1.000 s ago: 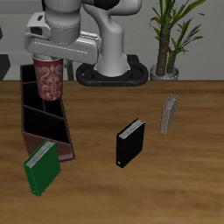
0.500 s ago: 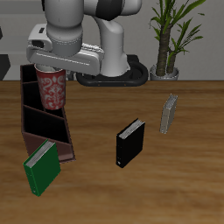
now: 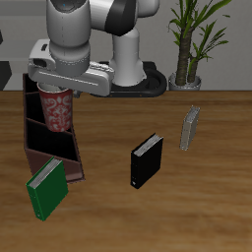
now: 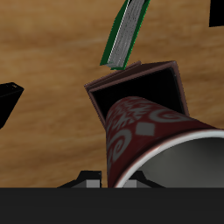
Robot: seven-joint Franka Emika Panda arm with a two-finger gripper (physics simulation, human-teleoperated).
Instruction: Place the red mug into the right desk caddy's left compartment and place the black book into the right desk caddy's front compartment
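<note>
My gripper point(image 3: 56, 89) is shut on the rim of the red mug point(image 3: 58, 108), a red cup with pale swirls. The mug hangs upright, its lower part still above the walls of the right desk caddy point(image 3: 75, 156). In the wrist view the red mug point(image 4: 147, 133) points into the open end of the maroon caddy point(image 4: 133, 80). The black book point(image 3: 146, 160) stands upright on the table, well away from the caddy and nearer the front edge.
A green book point(image 3: 46, 187) stands just in front of the caddy's near end, and the wrist view shows the green book point(image 4: 127, 35) past that end. A thin grey book point(image 3: 189, 128) stands beyond the black one. A potted plant point(image 3: 192, 44) sits at the back.
The arm has come down and the red mug has sunk lower, but is still above the caddy. The books have not moved.
</note>
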